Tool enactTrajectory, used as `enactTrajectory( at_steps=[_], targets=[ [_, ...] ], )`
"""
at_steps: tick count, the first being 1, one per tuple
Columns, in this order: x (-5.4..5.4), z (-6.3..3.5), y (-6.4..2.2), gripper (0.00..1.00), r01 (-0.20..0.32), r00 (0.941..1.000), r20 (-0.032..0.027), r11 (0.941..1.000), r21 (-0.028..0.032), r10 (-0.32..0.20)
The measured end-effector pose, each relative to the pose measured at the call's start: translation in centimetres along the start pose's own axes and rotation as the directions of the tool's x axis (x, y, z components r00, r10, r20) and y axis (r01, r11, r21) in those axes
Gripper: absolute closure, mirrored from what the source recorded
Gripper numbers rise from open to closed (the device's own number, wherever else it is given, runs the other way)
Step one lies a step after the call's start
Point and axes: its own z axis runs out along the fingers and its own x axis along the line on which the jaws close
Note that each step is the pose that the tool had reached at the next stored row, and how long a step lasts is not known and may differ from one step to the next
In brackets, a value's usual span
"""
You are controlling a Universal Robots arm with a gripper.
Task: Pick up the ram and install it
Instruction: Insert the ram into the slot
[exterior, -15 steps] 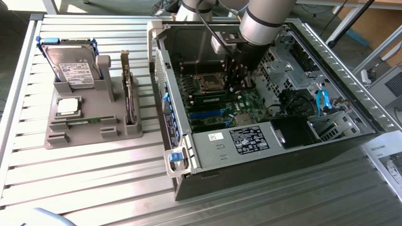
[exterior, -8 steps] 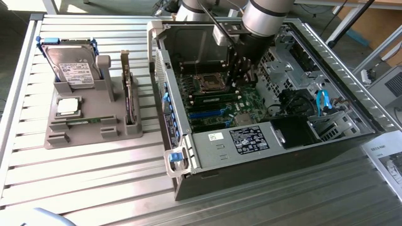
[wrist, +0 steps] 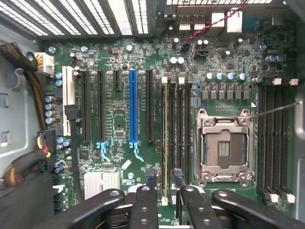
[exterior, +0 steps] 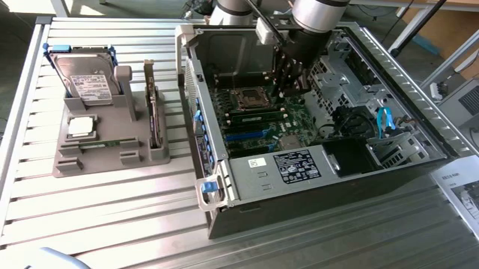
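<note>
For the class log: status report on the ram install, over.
Gripper low over motherboard, directly above ram. Ram stands on edge beside CPU socket. Cables at board edge, apart from ram.

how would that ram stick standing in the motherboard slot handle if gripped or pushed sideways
The ram shows as a thin board edge-on, so probably light, stiff along its length, yet easily damaged by sideways force. Standing in its motherboard slot, it likely won't tip or slide.

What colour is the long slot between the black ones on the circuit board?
The slot is bright blue; clearest in the wrist view.
</note>
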Motion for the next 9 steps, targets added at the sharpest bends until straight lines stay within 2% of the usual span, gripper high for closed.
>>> enactTrajectory(
  at_steps=[9],
  targets=[
    [0.0,-1.7,0.05,0.74,0.0,1.0,-0.008,1.0,0.0001,0.0]
  ],
)
